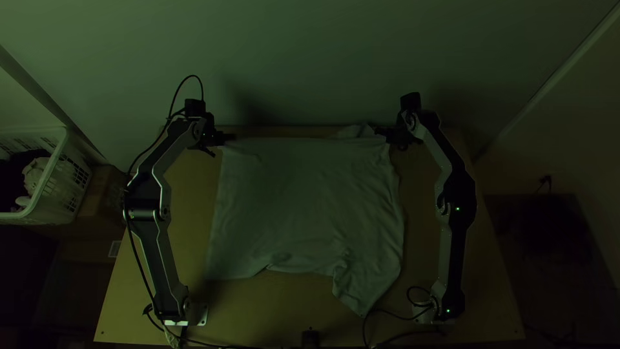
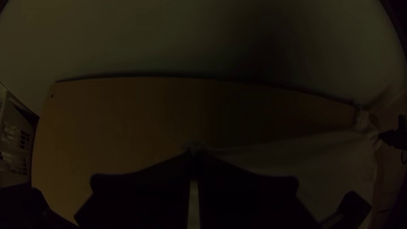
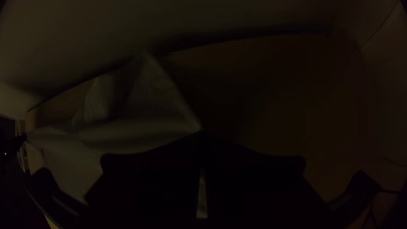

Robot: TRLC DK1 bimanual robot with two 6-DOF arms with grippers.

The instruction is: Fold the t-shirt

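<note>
A pale t-shirt (image 1: 307, 200) lies spread on the table, its far edge drawn fairly straight between the grippers, its near edge uneven with a flap hanging toward the near right. At its far left corner is my left gripper (image 1: 227, 137); in the left wrist view the left gripper (image 2: 193, 157) is shut on the cloth (image 2: 305, 161). My right gripper (image 1: 382, 131) stands at the far right corner; in the right wrist view the right gripper (image 3: 202, 133) is shut on a corner of the shirt (image 3: 140, 127). Some cloth pokes out beyond the far edge beside it.
The wooden table (image 1: 258, 307) ends at a pale wall behind. Left of it stands a white basket (image 1: 68, 187) with cloth inside. Black cables (image 1: 387, 311) lie at the near right, close to the shirt's flap.
</note>
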